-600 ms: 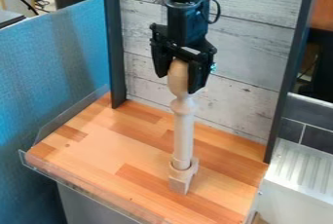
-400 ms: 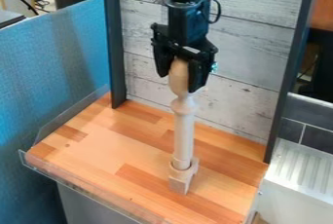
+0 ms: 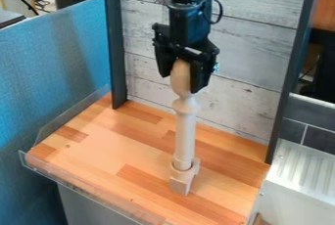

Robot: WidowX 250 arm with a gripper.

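Observation:
The black gripper point(image 3: 184, 72) hangs down at the upper middle, in front of the whitewashed plank wall. It is shut on the rounded top of a long pale wooden spindle point(image 3: 186, 133), one finger on each side. The spindle stands nearly upright, with a bulb at the top, a bead below it and a long straight shaft. Its lower end meets a ring-like collar and a squared wooden foot point(image 3: 181, 184) over the table. Whether these are separate pieces, I cannot tell.
The butcher-block tabletop point(image 3: 98, 146) has a clear raised edging at its left and front. A blue partition point(image 3: 52, 87) stands at the left, and dark uprights flank the plank wall point(image 3: 252, 48). A white ridged unit point(image 3: 301, 175) is at the right.
My gripper and the spindle's top have shifted very slightly to the right. The spindle's foot stays in the same place.

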